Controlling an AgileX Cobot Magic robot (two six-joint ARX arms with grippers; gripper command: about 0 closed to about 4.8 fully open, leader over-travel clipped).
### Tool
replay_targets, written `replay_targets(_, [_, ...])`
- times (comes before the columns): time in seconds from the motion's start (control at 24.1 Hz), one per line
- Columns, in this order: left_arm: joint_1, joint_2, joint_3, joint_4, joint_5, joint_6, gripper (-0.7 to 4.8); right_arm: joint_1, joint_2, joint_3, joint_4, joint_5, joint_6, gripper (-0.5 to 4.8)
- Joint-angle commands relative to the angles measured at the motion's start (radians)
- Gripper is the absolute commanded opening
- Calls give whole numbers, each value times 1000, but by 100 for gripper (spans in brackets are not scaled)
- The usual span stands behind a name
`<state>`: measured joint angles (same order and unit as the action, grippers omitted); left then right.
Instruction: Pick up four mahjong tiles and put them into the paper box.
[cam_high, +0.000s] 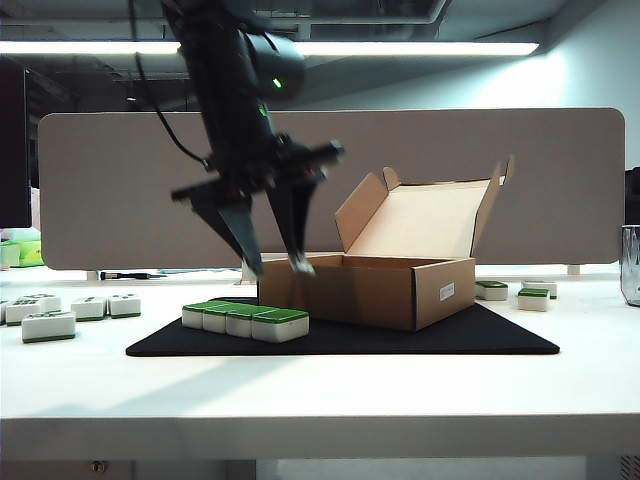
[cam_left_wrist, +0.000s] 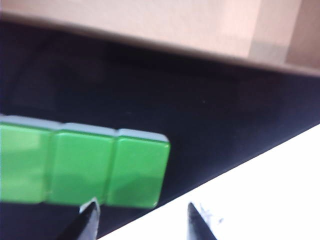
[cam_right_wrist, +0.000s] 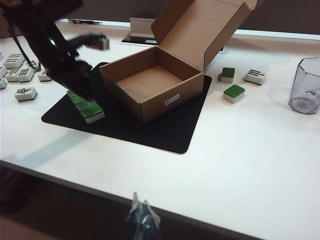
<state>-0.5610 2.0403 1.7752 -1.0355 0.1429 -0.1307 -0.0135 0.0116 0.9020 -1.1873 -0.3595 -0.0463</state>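
Four mahjong tiles (cam_high: 245, 319) with green backs lie side by side in a row on the black mat, just in front of the paper box (cam_high: 380, 292). The box stands open, flap lid raised. My left gripper (cam_high: 278, 266) hangs open and empty a little above the end of the row nearest the box, blurred. In the left wrist view the left gripper (cam_left_wrist: 141, 207) has one fingertip (cam_left_wrist: 91, 205) over the edge of the tiles (cam_left_wrist: 85, 167), the other over white table. My right gripper (cam_right_wrist: 140, 210) is shut, empty, off the table's near edge, far from the tiles (cam_right_wrist: 86, 108) and box (cam_right_wrist: 150, 95).
The black mat (cam_high: 400, 340) carries box and row. Loose tiles (cam_high: 530, 295) lie at the left (cam_high: 50, 315) and to the right of the box. A clear plastic cup (cam_right_wrist: 306, 85) stands at the far right. A grey partition (cam_high: 120, 180) closes the back.
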Motion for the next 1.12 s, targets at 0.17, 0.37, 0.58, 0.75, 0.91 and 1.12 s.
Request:
replay_targets(0.17, [-37,39,1,-2,-38,0,219,0,-11,2,10,2,1,-1])
replay_targets(0.37, [-44,40,1,1,-43,2,219,0,-11,2,10,2,1,-1])
replay_targets(0.58, [-45,40,2,-27,-55,-13,219,0,-11,2,10,2,1,-1])
replay_targets(0.75, [-49,40,2,-23,-53,78,219,0,-11,2,10,2,0,-1])
replay_targets(0.91, [-47,40,2,-18,-126,545,219,0,-11,2,10,2,1,-1])
replay_targets(1.12, [-39,40,2,5,-164,1020,220,0,-11,2,10,2,1,-1])
